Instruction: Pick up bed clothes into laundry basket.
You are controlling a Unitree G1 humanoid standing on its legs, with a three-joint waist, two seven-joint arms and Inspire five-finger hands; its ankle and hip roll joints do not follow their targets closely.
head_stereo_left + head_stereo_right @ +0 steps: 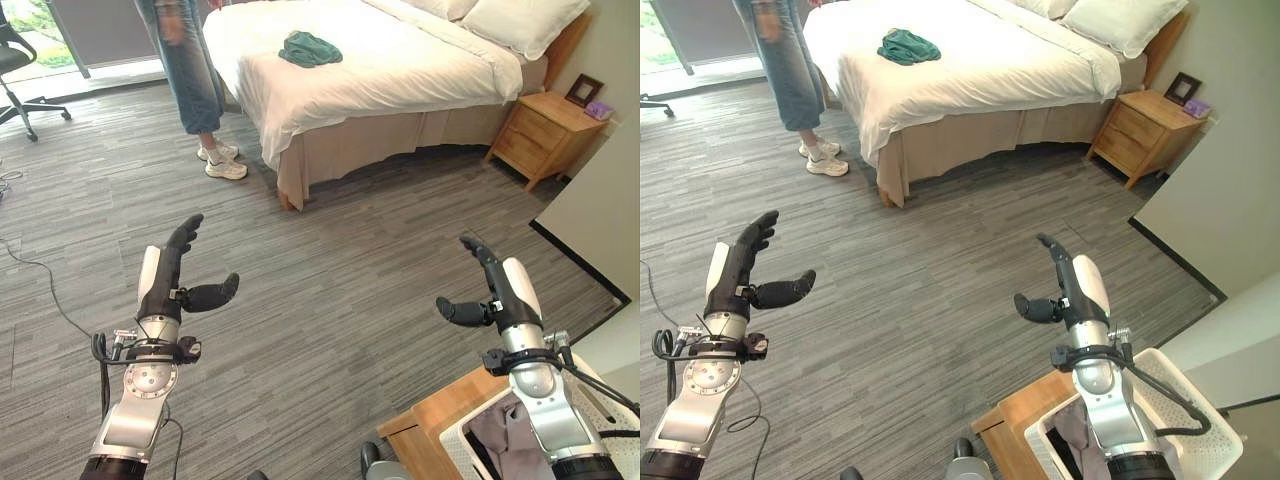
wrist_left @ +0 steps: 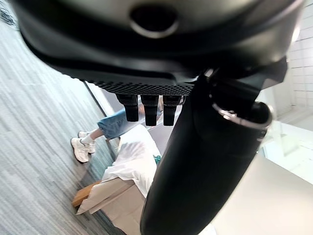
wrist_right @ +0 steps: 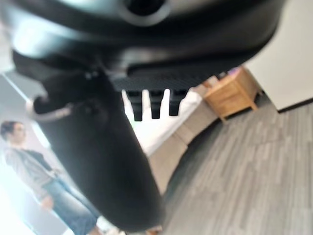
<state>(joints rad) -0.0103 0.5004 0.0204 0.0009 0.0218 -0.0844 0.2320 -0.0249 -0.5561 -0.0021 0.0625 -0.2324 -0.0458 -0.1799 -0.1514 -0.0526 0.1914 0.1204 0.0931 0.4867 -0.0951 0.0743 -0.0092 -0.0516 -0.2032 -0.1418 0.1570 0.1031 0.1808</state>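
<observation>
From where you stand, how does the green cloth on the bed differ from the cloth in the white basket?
The green garment is teal and lies crumpled in the open on the white bed, far across the floor. The grey cloth is dull grey and sits inside the laundry basket, close below the right hand. The green garment shows whole; the grey cloth is partly hidden by the arm. Both are loose and unfolded, and neither is held.

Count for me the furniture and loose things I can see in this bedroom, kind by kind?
Beds: 1
Nightstands: 1
Pillows: 2 and
Green garments on the bed: 1
Picture frames: 1
Office chairs: 1
White laundry baskets: 1
Total: 8
</observation>
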